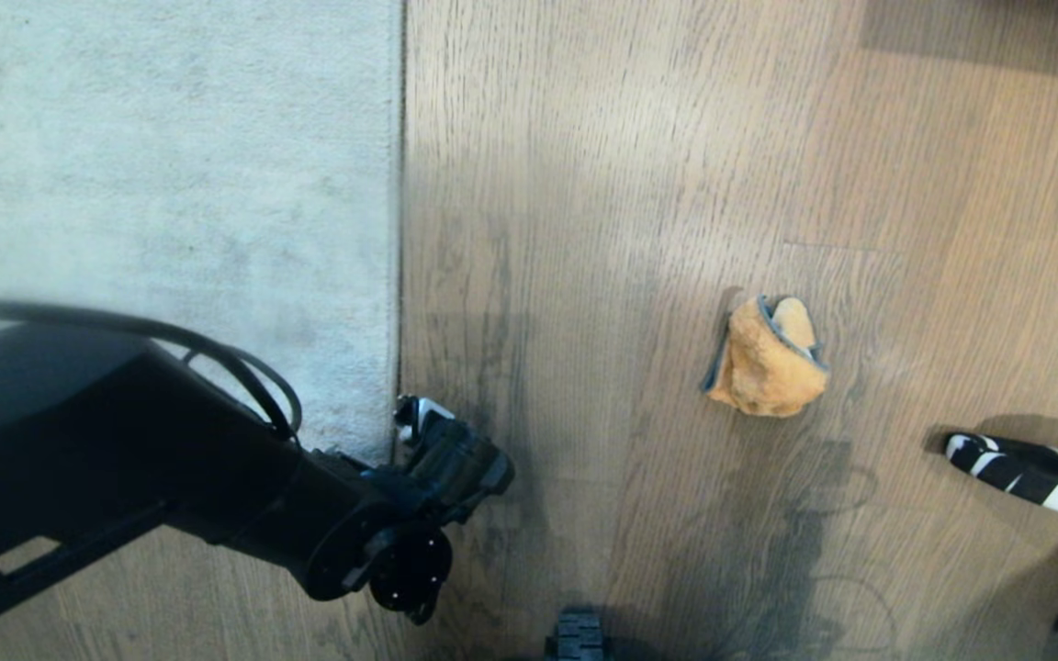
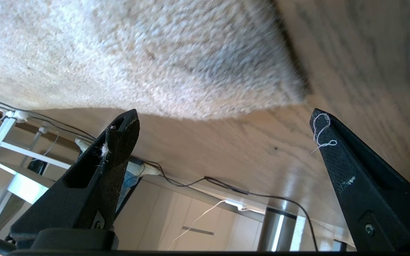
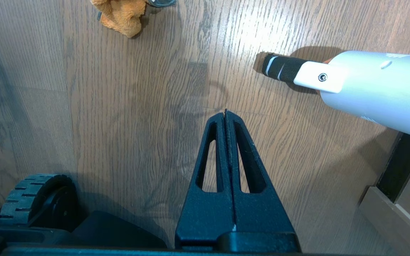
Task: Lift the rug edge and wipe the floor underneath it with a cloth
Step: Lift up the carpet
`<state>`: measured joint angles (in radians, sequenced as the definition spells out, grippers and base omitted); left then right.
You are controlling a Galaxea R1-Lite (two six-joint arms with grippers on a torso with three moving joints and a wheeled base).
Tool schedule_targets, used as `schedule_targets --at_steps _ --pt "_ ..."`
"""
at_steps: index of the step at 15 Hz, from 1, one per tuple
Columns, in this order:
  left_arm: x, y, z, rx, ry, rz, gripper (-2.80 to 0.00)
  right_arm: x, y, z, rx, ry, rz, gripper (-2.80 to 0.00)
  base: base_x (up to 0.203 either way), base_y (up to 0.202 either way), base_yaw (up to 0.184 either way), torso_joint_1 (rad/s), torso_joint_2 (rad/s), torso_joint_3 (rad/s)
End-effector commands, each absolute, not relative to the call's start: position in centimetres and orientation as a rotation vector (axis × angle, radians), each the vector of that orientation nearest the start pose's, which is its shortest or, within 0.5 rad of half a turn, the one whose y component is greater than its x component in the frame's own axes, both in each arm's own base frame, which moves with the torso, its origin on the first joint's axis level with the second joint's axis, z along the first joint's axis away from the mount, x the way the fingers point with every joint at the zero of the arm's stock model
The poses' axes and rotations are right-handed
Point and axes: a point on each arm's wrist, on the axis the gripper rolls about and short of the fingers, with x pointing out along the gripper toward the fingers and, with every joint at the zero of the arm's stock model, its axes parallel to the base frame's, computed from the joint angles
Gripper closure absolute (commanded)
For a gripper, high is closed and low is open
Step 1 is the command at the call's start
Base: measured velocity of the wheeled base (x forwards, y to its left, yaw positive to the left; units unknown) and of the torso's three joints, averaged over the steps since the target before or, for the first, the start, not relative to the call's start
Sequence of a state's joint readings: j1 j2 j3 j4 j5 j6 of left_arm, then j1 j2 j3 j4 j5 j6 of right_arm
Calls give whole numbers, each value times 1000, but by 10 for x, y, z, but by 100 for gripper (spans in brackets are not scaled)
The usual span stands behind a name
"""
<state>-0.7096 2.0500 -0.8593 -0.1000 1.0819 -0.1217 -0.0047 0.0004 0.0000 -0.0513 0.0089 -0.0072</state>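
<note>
The pale rug (image 1: 171, 184) lies flat at the left, and the rug edge (image 1: 398, 275) runs straight down the wood-grain floor (image 1: 602, 229). My left gripper (image 1: 419, 424) hangs by the rug's near rounded corner. In the left wrist view the left gripper (image 2: 222, 119) is open, its fingers (image 2: 119, 142) spread wide just short of the rug edge (image 2: 226, 112), with nothing between them. The orange cloth (image 1: 768, 360) lies crumpled on the bare floor to the right, apart from both arms. My right gripper (image 3: 225, 113) is shut over bare floor, with the cloth (image 3: 123, 14) well ahead of it.
A white tool with a black striped tip (image 1: 1025, 473) reaches in low over the floor from the right edge. One wheel of the base (image 1: 578, 635) shows at the bottom. Cables and furniture legs (image 2: 276, 227) stand beyond the rug.
</note>
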Motion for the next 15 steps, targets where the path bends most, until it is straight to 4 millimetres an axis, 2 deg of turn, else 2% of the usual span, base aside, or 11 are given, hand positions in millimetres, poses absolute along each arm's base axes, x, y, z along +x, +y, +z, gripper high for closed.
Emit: schedule_targets --at_steps 1,12,15 --pt "256 -194 43 755 665 379 -280 -23 0 81 -8 -52 4 0 0 0 0 0 0 0" --pt "273 -175 42 746 678 476 -280 -23 0 81 -8 -52 4 0 0 0 0 0 0 0" --pt "279 -179 38 709 648 482 -280 -23 0 81 -8 -52 4 0 0 0 0 0 0 0"
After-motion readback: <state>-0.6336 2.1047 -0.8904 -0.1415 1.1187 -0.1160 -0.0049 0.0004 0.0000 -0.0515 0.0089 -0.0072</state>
